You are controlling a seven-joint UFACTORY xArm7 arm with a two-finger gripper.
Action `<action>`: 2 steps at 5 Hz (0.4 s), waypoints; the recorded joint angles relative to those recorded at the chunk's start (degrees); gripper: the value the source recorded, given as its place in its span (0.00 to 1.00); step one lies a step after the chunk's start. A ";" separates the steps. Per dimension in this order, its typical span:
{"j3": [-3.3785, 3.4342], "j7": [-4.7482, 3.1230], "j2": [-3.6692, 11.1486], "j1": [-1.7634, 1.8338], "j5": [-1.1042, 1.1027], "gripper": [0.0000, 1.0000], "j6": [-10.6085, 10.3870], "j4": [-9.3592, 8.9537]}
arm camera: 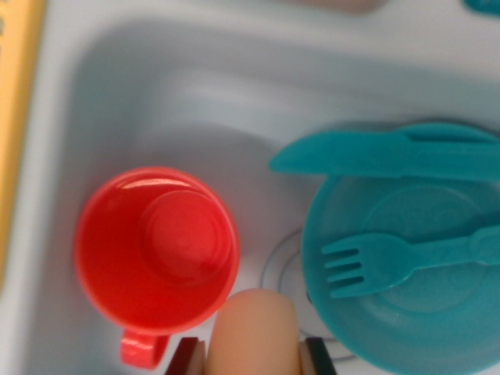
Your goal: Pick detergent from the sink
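- The wrist view looks straight down into a pale grey sink [156, 86], with a yellow strip [16, 101] along the wrist view's left edge
- The detergent [256, 332], a rounded beige shape, sits at the bottom edge of the view, between the two dark fingers [184, 358] of the gripper [254, 355]
- The fingers stand one on each side of the detergent, just beside it; whether they really press it, I cannot tell
- A red cup [156, 250] stands upright just left of the detergent, its handle toward the bottom
- A teal plate [406, 266] lies on the right, just beside the detergent
- A teal fork [391, 262] rests on the plate
- A teal knife [383, 152] lies across its upper rim
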 joint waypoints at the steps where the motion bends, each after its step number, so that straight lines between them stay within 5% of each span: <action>1: 0.00 0.00 0.00 0.00 0.00 1.00 0.00 0.00; 2: -0.01 0.17 -0.68 0.00 -0.12 1.00 1.99 1.32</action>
